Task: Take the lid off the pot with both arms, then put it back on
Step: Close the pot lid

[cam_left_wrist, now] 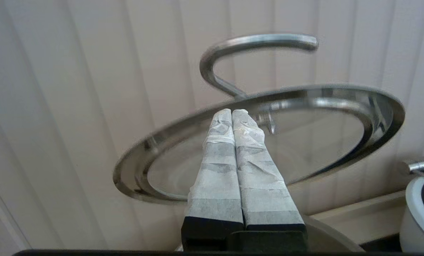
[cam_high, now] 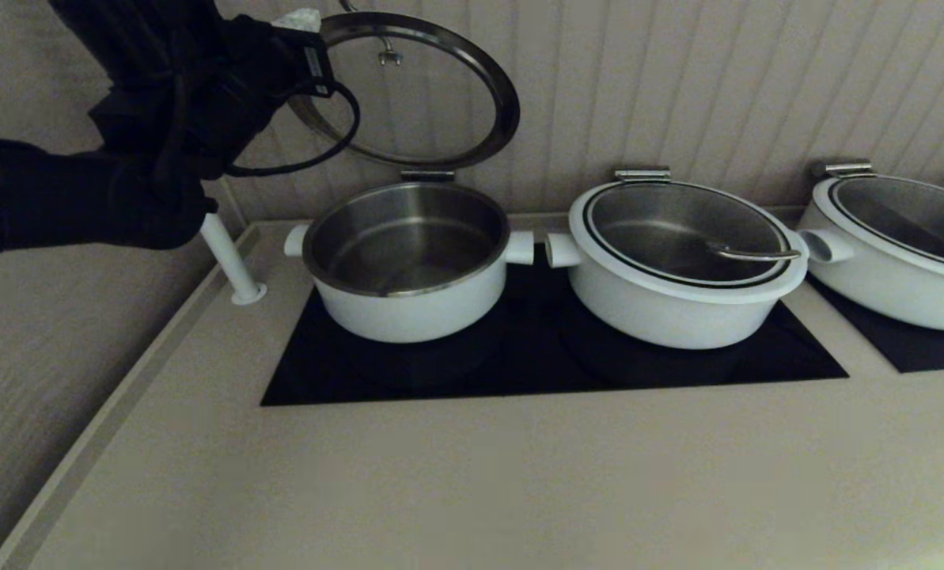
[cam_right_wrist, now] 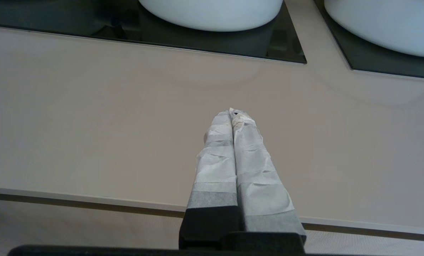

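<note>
The pot (cam_high: 408, 309) stands open on the left of the black cooktop and its steel bowl is empty. The lid (cam_high: 416, 95) stands tilted up behind it on the hinge bracket (cam_high: 428, 175), with its steel-rimmed glass underside towards me. My left gripper (cam_high: 301, 20) is shut and empty. Its taped tips are near the lid's upper left rim. In the left wrist view the gripper (cam_left_wrist: 232, 112) is in front of the lid (cam_left_wrist: 322, 138), below the wire loop handle (cam_left_wrist: 254, 41). My right gripper (cam_right_wrist: 232, 112) is shut and empty over the counter's front strip, out of the head view.
A wider white pot (cam_high: 677, 301) with its lid on stands just right of the open pot, and another (cam_high: 899, 261) stands at the far right. A white post (cam_high: 230, 265) rises at the counter's left edge. The panelled wall is close behind the lid.
</note>
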Available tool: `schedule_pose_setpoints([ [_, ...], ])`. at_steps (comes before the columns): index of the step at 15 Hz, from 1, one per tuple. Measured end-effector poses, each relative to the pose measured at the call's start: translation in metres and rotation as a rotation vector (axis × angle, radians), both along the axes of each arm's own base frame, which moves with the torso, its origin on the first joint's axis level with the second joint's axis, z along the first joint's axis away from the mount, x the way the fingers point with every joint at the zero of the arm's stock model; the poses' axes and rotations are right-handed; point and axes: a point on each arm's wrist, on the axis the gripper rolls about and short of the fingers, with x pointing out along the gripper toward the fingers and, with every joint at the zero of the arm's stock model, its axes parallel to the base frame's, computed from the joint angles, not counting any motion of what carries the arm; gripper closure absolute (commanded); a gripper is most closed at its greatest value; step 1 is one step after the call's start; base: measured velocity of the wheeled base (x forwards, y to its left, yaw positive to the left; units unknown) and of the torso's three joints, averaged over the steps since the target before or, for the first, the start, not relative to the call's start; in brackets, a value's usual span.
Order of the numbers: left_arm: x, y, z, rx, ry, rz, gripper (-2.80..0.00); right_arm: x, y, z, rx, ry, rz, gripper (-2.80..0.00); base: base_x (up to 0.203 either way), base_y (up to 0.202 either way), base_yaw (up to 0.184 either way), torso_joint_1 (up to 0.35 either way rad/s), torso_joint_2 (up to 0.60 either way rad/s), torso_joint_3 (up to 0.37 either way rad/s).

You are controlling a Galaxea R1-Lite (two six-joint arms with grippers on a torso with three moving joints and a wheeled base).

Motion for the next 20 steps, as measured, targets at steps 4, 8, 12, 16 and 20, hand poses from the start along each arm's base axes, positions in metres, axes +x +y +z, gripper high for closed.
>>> schedule_pose_setpoints([
  [4,-0.005,0.001,0.012,-0.001,-0.030,0.002,0.00,0.000,0.000,0.000,0.000,0.000,0.000,0.00,0.000,0.000,0.000,0.000,0.00,0.000],
  [8,-0.005,0.001,0.030,-0.001,-0.035,0.001,0.00,0.000,0.000,0.000,-0.001,0.000,0.000,0.00,0.000,0.000,0.000,0.000,0.00,0.000],
  [12,0.000,-0.001,0.051,0.006,-0.033,-0.006,0.00,0.000,0.000,0.000,-0.001,0.000,0.000,0.00,0.000,0.000,0.000,0.000,0.00,0.000],
  [16,0.008,-0.004,0.045,0.044,0.029,-0.048,0.00,0.000,0.000,0.000,-0.001,0.000,0.000,0.00,0.000,0.000,0.000,0.000,0.00,0.000],
  [20,0.013,-0.005,0.038,0.058,0.075,-0.055,0.00,0.000,0.000,0.000,-0.001,0.000,-0.001,0.00,0.000,0.000,0.000,0.000,0.00,0.000],
])
